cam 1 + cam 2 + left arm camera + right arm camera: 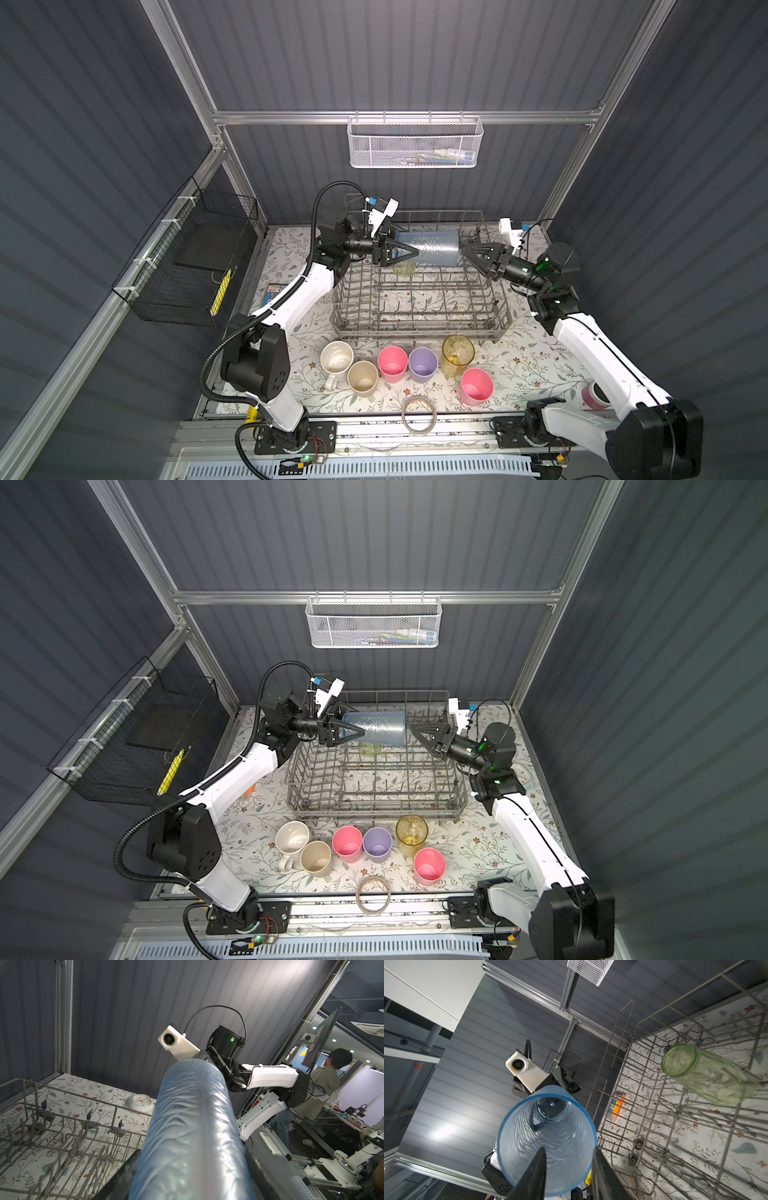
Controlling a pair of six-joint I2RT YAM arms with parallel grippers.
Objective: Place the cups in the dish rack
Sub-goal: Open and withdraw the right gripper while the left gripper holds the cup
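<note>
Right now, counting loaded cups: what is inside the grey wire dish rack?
One see-through green tumbler lies tilted among the tines of the grey wire dish rack. In both top views the see-through blue tumbler hides part of it.

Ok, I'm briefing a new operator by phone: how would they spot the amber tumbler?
Find the grey wire dish rack. Along its near side, the amber tumbler stands at the right end of a row, beside the lilac cup: the only see-through one there.

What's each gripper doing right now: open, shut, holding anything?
Left gripper: shut on the blue tumbler, held sideways over the dish rack.
Right gripper: open, fingers either side of the tumbler's rim, not clamping it.
</note>
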